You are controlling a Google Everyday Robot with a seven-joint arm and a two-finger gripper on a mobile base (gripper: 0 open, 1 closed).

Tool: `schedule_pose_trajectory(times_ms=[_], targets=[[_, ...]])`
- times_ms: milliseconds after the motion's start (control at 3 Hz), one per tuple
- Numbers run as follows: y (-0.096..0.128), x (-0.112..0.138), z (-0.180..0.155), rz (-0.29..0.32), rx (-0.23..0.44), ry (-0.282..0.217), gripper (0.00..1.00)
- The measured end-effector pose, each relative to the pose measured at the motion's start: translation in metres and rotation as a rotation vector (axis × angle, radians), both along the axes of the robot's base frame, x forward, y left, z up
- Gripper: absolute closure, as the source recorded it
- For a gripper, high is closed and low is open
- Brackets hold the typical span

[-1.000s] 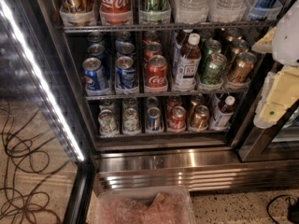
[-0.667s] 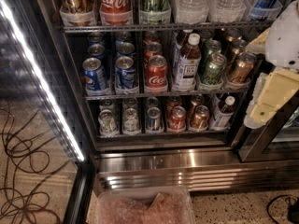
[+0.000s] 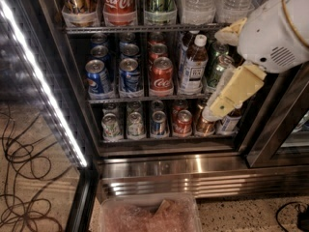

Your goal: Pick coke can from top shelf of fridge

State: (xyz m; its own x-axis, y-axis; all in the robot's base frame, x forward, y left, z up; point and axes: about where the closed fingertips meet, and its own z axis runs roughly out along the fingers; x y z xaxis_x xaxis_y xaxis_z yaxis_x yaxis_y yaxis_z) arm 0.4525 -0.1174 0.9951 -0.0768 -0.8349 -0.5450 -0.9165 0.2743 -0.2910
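Nearest to me, at the bottom edge, sits a clear plastic bin [image 3: 149,215] of something pinkish. Loose cables [image 3: 21,178] curl over the floor at lower left. Just behind the bin runs the ribbed steel base of the fridge [image 3: 178,180], and the door's light strip [image 3: 41,86] slants down the left side.

The claw [image 3: 221,69] is what has changed. A second ago it hung at about mid-height against the right edge of the frame. Now the arm has swung leftward, its white wrist fills the upper right corner, and the claw reaches in front of the right-hand columns of the middle rack. Its two tan fingers [image 3: 237,87] stand apart with nothing between them, so I read it as released and empty.

Deeper in, the middle rack holds blue Pepsi cans [image 3: 99,76], a red Coke can [image 3: 161,75] and a white-capped bottle [image 3: 194,62]. That red can is not the one wanted.

The coke can [image 3: 118,3] to be picked stands untouched at upper centre-left, on the top shelf [image 3: 145,28]. It sits in a clear holder between a gold can [image 3: 79,1] and a green can [image 3: 159,1], with water bottles [image 3: 198,1] further right.

To my eye this is still the approach: the claw has moved leftward but remains below and well to the right of its target. It needs to travel further up and left, then go in cleanly between the neighbouring cans.
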Motion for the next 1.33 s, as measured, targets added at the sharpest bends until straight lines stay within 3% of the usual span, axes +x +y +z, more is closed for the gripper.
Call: schedule_pose_trajectory(times_ms=[333,1000,1333], targets=[[0.010,-0.002,0.008,0.014,0.035,-0.010,0.00],[0.020,-0.002,0.010,0.034,0.029,-0.013,0.00],[0.042,-0.002,0.011,-0.003,0.079,-0.035,0.00]])
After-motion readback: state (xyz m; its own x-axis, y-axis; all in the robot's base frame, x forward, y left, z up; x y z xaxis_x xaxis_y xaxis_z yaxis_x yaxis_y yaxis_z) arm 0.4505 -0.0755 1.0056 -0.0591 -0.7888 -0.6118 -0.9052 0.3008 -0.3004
